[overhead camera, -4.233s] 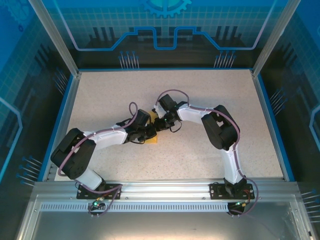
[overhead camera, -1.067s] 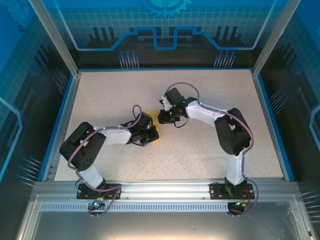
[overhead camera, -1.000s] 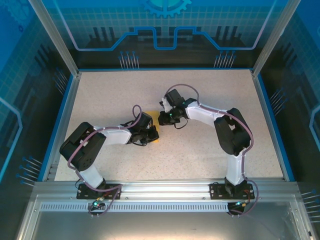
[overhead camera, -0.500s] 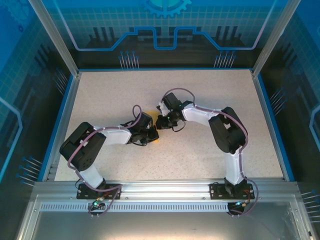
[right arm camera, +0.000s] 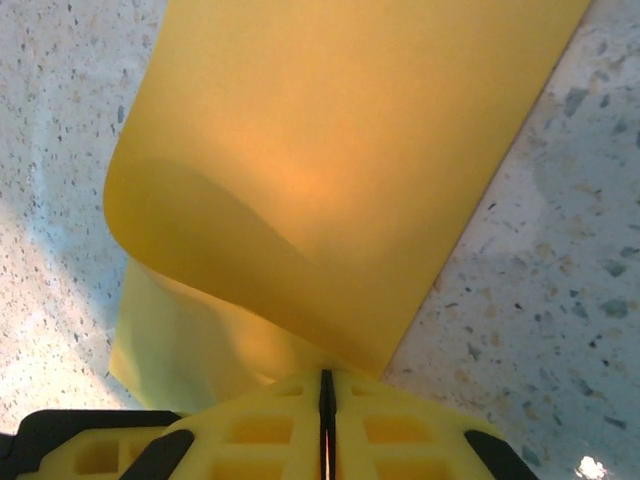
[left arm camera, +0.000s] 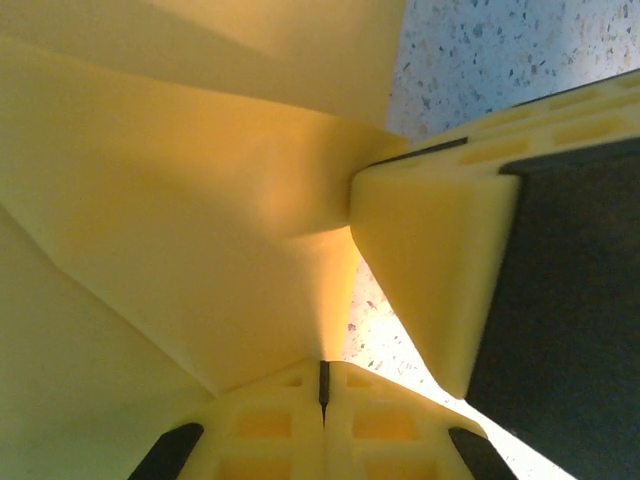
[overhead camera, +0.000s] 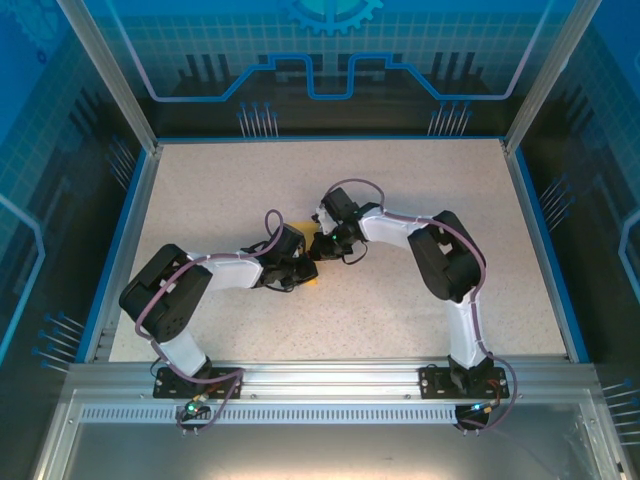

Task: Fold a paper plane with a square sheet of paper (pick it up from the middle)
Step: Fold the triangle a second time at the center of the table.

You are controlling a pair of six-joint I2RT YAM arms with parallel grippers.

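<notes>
- The paper (right arm camera: 330, 150) is held at mid-table (overhead camera: 400, 190), curled over itself.
- It is pinched by the left gripper (left arm camera: 322, 385), likely as an anchor.
- Its edge is pinched by the right gripper (right arm camera: 324, 395), likely for folding over.

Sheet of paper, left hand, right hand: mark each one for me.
sheet of paper (right arm camera: 330, 170), right wrist view, on its broad yellow face.
left hand (left arm camera: 323, 375), left wrist view, at the seam between its shut fingertips.
right hand (right arm camera: 325, 380), right wrist view, at the seam between its shut fingertips.
</notes>
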